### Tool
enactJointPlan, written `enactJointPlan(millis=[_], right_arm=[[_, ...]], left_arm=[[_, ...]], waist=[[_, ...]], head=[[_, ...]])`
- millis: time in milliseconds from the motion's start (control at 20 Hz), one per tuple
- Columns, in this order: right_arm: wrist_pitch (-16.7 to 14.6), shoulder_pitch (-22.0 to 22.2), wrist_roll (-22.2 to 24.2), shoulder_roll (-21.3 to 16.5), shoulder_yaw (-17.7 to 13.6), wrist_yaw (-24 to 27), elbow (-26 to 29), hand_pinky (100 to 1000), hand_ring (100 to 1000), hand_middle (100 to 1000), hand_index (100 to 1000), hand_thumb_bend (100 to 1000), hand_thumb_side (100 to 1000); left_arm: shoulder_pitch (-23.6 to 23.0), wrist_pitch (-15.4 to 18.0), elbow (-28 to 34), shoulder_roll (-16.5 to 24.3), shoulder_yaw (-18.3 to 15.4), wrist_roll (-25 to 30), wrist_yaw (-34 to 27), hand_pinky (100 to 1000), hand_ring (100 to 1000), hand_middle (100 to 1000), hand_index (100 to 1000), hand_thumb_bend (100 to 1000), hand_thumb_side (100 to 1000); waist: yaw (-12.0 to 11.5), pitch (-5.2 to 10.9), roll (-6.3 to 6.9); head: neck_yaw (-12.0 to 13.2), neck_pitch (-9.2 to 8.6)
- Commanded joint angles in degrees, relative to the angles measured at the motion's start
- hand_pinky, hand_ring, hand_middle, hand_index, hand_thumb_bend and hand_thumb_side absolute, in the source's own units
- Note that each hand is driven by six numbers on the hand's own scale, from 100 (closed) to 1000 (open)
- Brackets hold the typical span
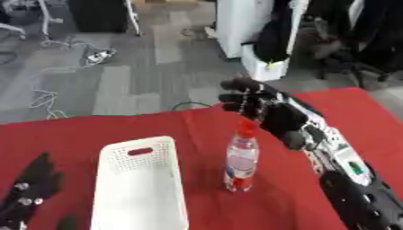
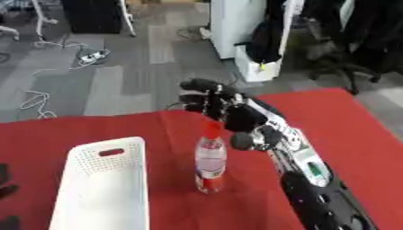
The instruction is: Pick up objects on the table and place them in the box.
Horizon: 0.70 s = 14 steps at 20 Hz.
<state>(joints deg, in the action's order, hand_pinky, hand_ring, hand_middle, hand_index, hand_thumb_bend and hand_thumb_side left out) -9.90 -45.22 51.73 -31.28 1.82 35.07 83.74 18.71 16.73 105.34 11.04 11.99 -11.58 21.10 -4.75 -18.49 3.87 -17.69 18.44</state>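
Hovering spread-fingered above the upright bottle [image 1: 241, 159] (red cap), the right hand [image 1: 264, 111] holds nothing; white box [image 1: 140, 188] just left.

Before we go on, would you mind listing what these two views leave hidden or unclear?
- Clear plastic bottle with red cap: label print is too blurred to read in both views.
- White perforated plastic box: near end is cut off by the bottom edge.
- Right hand: whether it touches the cap cannot be told; it overlaps the bottle top.
- Left hand: cut off at the lower left corner in the left eye view; barely visible in the right.
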Motion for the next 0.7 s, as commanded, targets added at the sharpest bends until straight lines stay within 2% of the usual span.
enactJointPlan(millis=[50, 400, 700], right_arm=[[1.6, -1.4, 0.2, -1.8, 0.7, 2.4, 1.1, 1000, 982, 1000, 1000, 720, 369], [7.7, -0.9, 0.2, -2.2, 1.5, 7.8, 5.8, 1000, 985, 1000, 1000, 702, 417], [10.6, -0.1, 0.2, -2.3, 1.4, 9.6, 8.4, 1000, 981, 1000, 1000, 694, 446]], left_arm=[[0.3, 0.2, 1.4, -0.1, 0.3, 0.6, -0.8, 837, 1000, 1000, 891, 100, 587], [0.1, 0.3, 2.0, -0.2, 0.5, 1.3, -1.0, 838, 1000, 1000, 891, 100, 582], [-0.2, 0.4, 2.3, -0.3, 0.5, 1.7, -1.1, 839, 1000, 1000, 891, 100, 579]], waist=[[-0.3, 0.64, 0.02], [-0.5, -0.23, 0.59], [-0.5, -0.37, 1.00]], head=[[-0.8, -1.14], [-1.2, -1.06], [-1.5, -0.95]])
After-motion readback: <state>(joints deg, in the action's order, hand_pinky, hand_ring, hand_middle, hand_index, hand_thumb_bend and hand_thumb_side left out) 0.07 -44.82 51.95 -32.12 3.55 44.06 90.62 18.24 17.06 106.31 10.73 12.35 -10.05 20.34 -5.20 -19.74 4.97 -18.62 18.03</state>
